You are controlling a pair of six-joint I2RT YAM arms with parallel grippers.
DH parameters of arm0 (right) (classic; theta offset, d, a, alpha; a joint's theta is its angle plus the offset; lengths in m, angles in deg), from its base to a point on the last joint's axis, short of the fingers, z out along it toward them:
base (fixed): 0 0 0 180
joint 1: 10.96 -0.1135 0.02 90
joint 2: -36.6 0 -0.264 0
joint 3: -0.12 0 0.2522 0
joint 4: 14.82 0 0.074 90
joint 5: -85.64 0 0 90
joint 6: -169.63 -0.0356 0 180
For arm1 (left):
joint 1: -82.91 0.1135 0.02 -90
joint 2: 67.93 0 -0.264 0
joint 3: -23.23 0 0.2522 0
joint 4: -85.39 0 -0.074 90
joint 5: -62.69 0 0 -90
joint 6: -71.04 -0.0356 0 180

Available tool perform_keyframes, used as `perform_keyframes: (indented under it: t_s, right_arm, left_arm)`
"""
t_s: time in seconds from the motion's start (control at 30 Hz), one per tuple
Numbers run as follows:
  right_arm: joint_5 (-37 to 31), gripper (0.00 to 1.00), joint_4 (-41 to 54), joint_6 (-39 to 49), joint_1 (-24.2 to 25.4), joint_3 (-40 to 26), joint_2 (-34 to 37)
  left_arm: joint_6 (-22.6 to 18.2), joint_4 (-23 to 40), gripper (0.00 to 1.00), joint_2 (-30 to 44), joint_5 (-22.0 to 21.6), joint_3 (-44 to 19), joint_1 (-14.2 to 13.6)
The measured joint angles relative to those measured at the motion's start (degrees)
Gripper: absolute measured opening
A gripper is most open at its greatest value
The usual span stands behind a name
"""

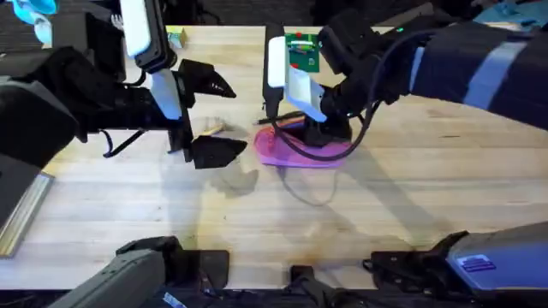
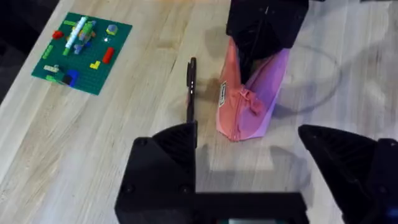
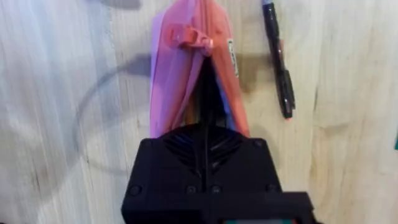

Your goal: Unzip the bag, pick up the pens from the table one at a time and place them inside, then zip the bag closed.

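My right tool [image 3: 205, 134] is shut inside the bag [image 3: 186, 68]; its small label [image 2: 223, 95] is unreadable. My left tool [image 2: 249, 165] is spread.

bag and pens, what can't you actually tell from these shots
- Inside of the bag: in the right wrist view the right gripper sits in the opening and covers it, so its contents are hidden.
- Right fingertips: buried in the bag.
- Bag in the overhead view: partly covered by the right arm.
- Pen: its near end runs behind a finger of the open left gripper in the left wrist view.
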Motion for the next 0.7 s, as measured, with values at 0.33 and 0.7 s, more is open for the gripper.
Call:
perform_keyframes:
  t_s: [0.33,0.7]
  right_arm:
    - [0.4,0.195,0.0,0.0,0.0,0.0,0.3]
    - [0.5,0.997,0.0,0.2,0.0,0.0,0.3]
  left_arm:
    - [0.0,0.0,0.992,0.0,0.0,0.0,0.0]
    - [0.0,0.0,0.993,0.0,0.0,0.0,0.0]
